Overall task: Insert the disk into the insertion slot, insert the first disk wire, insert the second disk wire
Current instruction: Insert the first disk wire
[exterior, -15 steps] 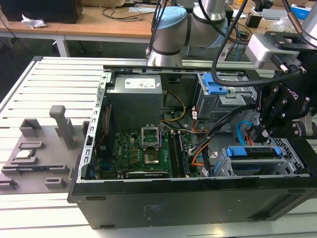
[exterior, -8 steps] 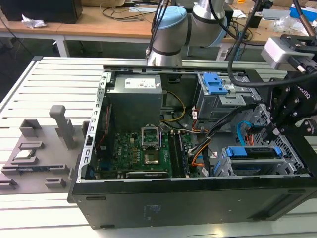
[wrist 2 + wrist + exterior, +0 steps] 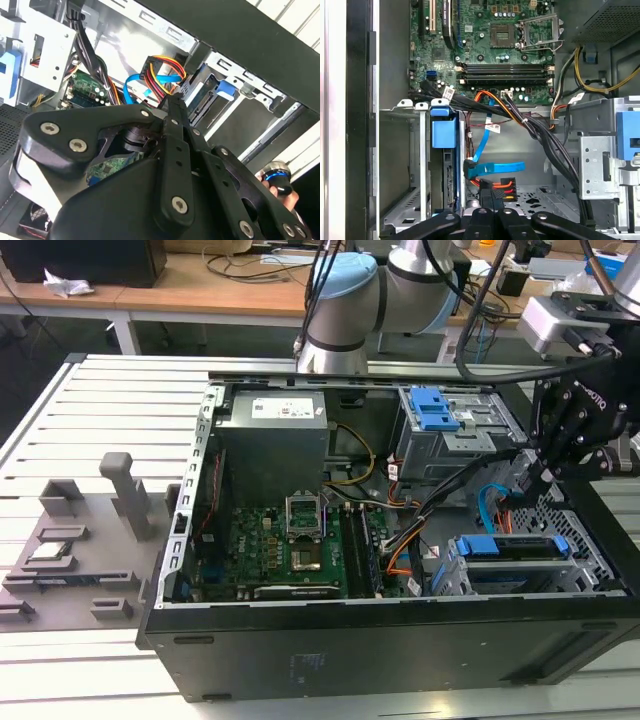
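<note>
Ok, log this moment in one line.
disk: in slot | gripper: shut on red-yellow wire, beside disk

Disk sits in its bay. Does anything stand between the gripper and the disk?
Yes: in the first wrist view a blue flat cable and a black plug with coloured wires lie between the gripper and the disk.

Even room light leaves the slatted white table [image 3: 90, 400] bright in the exterior view, while the interior of the computer case [image 3: 400, 650] lies in soft shadow. Bare sheet metal [image 3: 125, 35] glares in the second wrist view; a pale strip [image 3: 334, 120] burns out in the first wrist view.
</note>
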Available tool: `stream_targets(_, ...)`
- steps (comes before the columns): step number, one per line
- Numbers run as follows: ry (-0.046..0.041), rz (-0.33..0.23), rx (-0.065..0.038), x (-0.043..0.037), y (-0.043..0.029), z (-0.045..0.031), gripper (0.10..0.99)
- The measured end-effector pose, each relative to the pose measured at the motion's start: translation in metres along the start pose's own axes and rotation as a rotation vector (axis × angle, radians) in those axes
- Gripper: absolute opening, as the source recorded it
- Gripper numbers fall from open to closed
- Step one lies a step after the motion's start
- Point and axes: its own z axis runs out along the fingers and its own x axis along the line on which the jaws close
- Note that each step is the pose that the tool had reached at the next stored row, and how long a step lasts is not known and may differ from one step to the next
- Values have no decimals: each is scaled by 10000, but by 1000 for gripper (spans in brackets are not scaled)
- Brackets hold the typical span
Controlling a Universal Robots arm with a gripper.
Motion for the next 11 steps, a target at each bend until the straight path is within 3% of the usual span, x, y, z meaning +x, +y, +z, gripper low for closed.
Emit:
stream_targets(4, 1, 0, 0, 0, 0, 0, 114)
stream_targets(5, 1, 0, 0, -1, 0, 0, 169)
stream_targets(6, 1, -1, 0, -1, 0, 0, 302)
stream_targets(7, 1, -1, 0, -1, 0, 0, 302)
stream_targets(11, 147, 7, 3, -1, 10, 72, 302)
